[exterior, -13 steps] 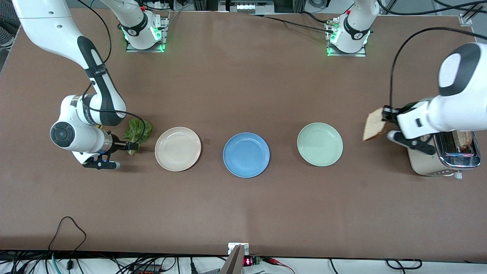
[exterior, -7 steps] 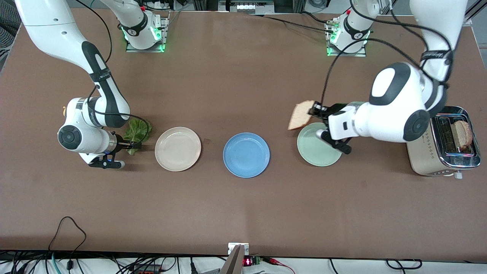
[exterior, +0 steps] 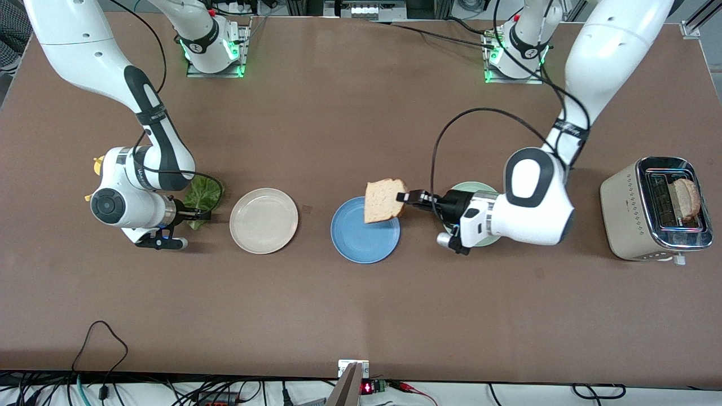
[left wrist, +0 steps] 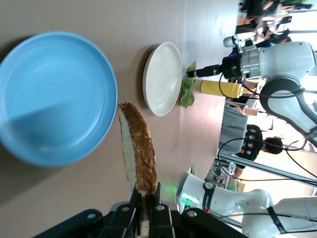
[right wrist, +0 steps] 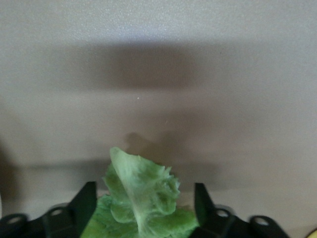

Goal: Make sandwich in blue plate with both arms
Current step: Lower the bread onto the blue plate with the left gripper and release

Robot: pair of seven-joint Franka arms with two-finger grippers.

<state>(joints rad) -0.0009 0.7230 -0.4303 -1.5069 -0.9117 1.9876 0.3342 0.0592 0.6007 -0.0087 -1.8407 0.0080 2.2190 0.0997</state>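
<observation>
My left gripper (exterior: pixel 401 197) is shut on one edge of a tan bread slice (exterior: pixel 384 200), which hangs on edge over the rim of the blue plate (exterior: pixel 361 239) at the side toward the left arm's end. In the left wrist view the bread slice (left wrist: pixel 136 148) sticks out from the gripper (left wrist: pixel 146 196) beside the bare blue plate (left wrist: pixel 49 99). At the right arm's end my right gripper (exterior: pixel 194 214) is low at the crinkled green lettuce leaf (exterior: pixel 203 194). Its fingers (right wrist: pixel 86 198) stand apart on either side of the lettuce leaf (right wrist: pixel 141 198), open.
A cream plate (exterior: pixel 263 220) lies between the lettuce and the blue plate. The mint plate (exterior: pixel 471 187) is mostly covered by my left arm. A toaster (exterior: pixel 637 208) holding another bread slice (exterior: pixel 687 200) stands at the left arm's end. A yellow bottle (left wrist: pixel 220 88) stands by the right arm.
My left arm has carried the bread slice from beside the toaster, across the mint plate, to over the blue plate's rim. The right gripper has stayed at the lettuce.
</observation>
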